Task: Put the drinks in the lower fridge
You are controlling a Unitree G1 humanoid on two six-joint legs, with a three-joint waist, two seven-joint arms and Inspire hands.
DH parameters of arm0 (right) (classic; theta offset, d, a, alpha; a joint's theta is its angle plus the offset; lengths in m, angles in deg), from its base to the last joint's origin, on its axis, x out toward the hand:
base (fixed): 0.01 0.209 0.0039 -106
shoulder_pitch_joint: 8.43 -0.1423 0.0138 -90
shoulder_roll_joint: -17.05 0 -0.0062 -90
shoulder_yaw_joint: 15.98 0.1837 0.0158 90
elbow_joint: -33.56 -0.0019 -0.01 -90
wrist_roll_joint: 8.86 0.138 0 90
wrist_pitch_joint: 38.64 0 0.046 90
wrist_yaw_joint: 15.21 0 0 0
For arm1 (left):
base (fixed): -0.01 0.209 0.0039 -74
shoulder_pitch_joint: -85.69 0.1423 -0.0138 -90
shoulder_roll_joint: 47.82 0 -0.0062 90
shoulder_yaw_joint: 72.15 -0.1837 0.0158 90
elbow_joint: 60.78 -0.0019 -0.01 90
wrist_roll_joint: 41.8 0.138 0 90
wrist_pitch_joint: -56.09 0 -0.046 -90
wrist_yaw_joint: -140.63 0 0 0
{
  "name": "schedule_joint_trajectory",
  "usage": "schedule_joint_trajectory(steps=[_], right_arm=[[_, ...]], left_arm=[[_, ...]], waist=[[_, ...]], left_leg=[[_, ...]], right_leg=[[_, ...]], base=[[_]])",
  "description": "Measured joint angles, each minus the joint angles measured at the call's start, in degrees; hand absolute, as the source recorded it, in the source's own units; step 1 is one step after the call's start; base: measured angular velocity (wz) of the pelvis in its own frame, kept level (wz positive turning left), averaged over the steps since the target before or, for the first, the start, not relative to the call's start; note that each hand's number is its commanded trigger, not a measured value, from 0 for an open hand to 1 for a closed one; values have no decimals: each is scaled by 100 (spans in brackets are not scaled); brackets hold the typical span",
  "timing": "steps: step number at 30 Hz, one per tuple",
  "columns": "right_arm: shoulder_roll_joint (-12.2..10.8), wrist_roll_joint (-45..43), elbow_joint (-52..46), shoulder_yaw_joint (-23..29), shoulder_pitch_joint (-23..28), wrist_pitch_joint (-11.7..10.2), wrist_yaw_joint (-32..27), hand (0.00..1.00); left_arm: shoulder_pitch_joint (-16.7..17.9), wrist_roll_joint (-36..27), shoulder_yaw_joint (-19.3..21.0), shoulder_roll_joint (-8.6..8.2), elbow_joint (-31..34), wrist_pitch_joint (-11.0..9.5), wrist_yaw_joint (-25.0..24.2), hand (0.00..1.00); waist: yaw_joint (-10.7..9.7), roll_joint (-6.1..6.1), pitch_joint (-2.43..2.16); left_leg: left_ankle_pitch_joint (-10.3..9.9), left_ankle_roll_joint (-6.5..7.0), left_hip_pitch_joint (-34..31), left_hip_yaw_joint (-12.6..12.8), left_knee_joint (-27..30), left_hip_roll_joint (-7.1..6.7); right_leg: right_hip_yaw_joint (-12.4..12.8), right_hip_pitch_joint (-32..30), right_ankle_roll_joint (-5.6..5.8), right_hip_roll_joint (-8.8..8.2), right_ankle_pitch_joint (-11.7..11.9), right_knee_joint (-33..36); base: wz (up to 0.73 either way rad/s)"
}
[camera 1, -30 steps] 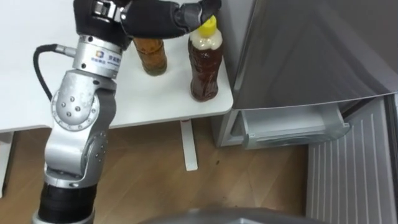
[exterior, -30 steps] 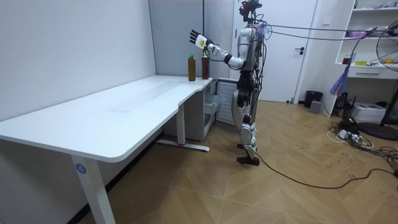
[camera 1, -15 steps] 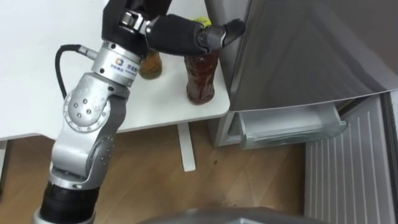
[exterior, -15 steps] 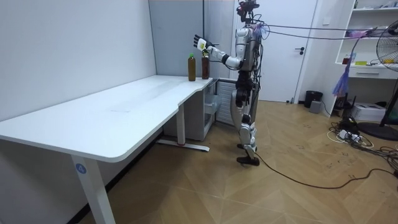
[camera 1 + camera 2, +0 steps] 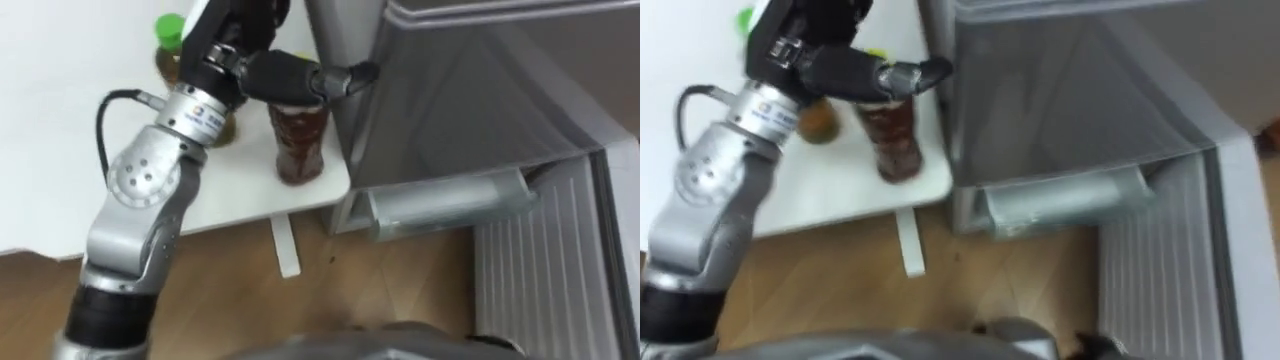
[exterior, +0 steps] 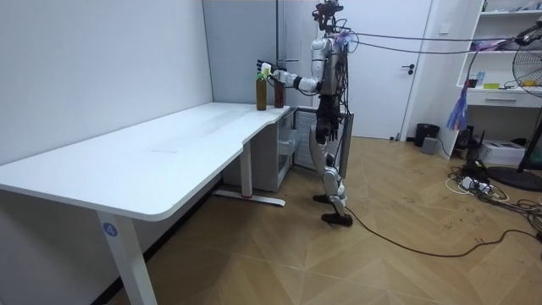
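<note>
Left hand (image 5: pixel 285 75), fingers stretched out flat and holding nothing, reaches in from the left across the top of the upright brown-tea plastic bottle (image 5: pixel 298 145); whether it touches the cap is hard to tell. The bottle stands directly beneath the thumb, long axis vertical, at the corner of the white desk (image 5: pixel 60 150), just beside the grey fridge (image 5: pixel 480 100). A second brown bottle with a green cap (image 5: pixel 170 30) stands behind the forearm. The fridge's open lower compartment (image 5: pixel 445 200) lies below and right of the bottle.
</note>
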Motion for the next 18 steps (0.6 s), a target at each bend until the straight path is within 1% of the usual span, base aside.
schedule_joint_trajectory(steps=[1, 2, 3, 4, 5, 6, 7, 8, 10, 13, 15, 16, 18], right_arm=[[-6, -28, -16, 29, 28, 99, 7, 0], [-7, -48, -21, 64, 30, 124, 17, 0], [-42, -93, 45, 110, 65, 158, 33, 0], [-28, -121, 103, 135, 61, 187, 71, 0], [-28, -157, 98, 153, 24, 180, 82, 0], [-27, -196, 83, 190, -11, 161, 90, 0], [-27, -262, 63, 195, -88, 158, 111, 0], [-25, -316, 53, 188, -130, 166, 134, 0], [-22, -322, 43, 181, -110, 209, 152, 0], [-22, -311, -55, 179, -23, 217, 288, 0], [-18, -308, -87, 182, -5, 217, 345, 0], [-17, -308, -112, 183, 17, 216, 382, 0], [-4, -329, -113, 194, 52, 218, 427, 0]], left_arm=[[7, 14, -38, 0, -3, 6, 26, 0], [0, 20, -83, 0, -3, 5, 69, 0], [69, 20, -166, -17, 5, 9, 130, 0], [173, 22, -228, -63, 7, 12, 165, 0], [217, 25, -218, -77, 1, 14, 196, 0], [218, 26, -194, -78, -12, 14, 206, 0], [217, 26, -152, -78, -25, 15, 217, 0], [216, 27, -141, -86, -31, 16, 216, 0], [218, 41, -163, -143, -48, 60, 199, 0], [217, 39, -158, -144, -48, 143, 184, 0], [217, 40, -155, -136, -48, 164, 182, 0], [217, 40, -155, -133, -48, 178, 181, 0], [217, 42, -156, -148, -48, 210, 167, 0]], waist=[[-3, -87, 29], [-9, -75, 18], [5, -173, -26], [194, -166, -60], [282, -178, -64], [281, -171, -59], [256, -156, -67], [226, -143, -65], [194, -115, -75], [199, -73, -76], [198, -21, -71], [193, -4, -72], [188, 18, -82]], left_leg=[[53, 50, -231, 187, -150, -61], [160, 62, -420, 220, -270, -82], [522, 271, -592, 410, -191, -138], [545, 262, -520, 530, -128, -188], [542, 265, -406, 550, -129, -239], [541, 267, -369, 534, -129, -256], [537, 273, -326, 501, -137, -286], [536, 274, -295, 498, -143, -313], [536, 275, -278, 502, -143, -335], [526, 292, -292, 531, -143, -343], [488, 349, -304, 554, -145, -341], [469, 366, -311, 552, -163, -336], [470, 364, -336, 534, -142, -334]], right_leg=[[431, 58, 13, -111, -8, -43], [521, 56, 41, -167, -25, -34], [572, 43, 173, -307, -97, 11], [490, 103, 227, -343, -112, -16], [367, 201, 276, -358, -142, -25], [304, 238, 279, -373, -144, -22], [199, 289, 285, -403, -138, -23], [152, 323, 305, -435, -150, -26], [91, 345, 326, -454, -164, -22], [70, 336, 354, -450, -181, -20], [26, 325, 355, -421, -187, -20], [-55, 313, 339, -420, -218, -16], [-62, 278, 332, -418, -227, 20]], base=[[73], [85], [45], [13], [-16], [-15], [-10], [-8], [-2], [-9], [-7], [0], [0]])
